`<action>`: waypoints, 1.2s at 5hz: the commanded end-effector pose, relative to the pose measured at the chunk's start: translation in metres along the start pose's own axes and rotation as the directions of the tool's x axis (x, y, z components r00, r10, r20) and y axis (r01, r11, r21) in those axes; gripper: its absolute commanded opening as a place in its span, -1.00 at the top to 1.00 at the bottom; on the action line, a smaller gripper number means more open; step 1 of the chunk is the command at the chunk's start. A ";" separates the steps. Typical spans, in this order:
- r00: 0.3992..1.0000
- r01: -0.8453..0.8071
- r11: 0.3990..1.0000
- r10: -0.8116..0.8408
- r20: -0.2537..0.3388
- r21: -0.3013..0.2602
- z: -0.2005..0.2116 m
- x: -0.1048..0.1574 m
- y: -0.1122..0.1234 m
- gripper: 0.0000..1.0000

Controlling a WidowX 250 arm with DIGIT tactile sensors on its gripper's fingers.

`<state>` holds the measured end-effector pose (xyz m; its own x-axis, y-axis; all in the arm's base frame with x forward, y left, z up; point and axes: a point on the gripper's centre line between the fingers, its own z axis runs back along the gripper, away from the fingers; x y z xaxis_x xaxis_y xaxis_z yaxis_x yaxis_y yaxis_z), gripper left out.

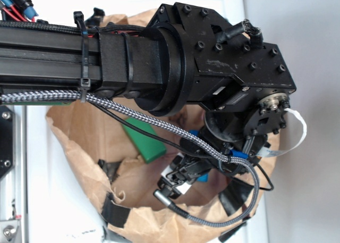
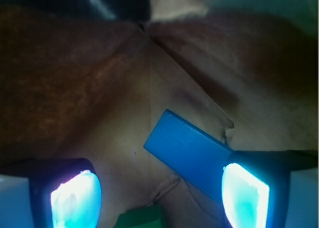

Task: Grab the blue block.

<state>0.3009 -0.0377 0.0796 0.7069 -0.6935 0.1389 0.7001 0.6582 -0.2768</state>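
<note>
Wrist view: the end effector (image 2: 159, 198) is released, its two fingers (image 2: 75, 198) spread wide at the near edge. The blue block (image 2: 187, 150) lies flat on brown paper (image 2: 75, 88) between them, nearer the right finger, which overlaps its corner. A green block (image 2: 140, 219) shows at the bottom edge.

Readable text: we find none.
Blue block (image 2: 187, 150): we see plain faces, no print.
Green block (image 1: 146, 140): we see no markings.
</note>
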 end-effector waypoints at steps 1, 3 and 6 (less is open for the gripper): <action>0.983 0.138 0.975 -0.157 0.097 0.173 0.000 0.008 0.009 -1.00; 0.946 0.296 0.923 -0.319 0.062 0.245 -0.011 0.014 0.014 -1.00; 0.924 0.383 0.897 -0.366 -0.116 0.221 -0.064 0.007 0.014 -1.00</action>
<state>0.3102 -0.0414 0.0186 0.4272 -0.8969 0.1143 0.9028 0.4301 0.0006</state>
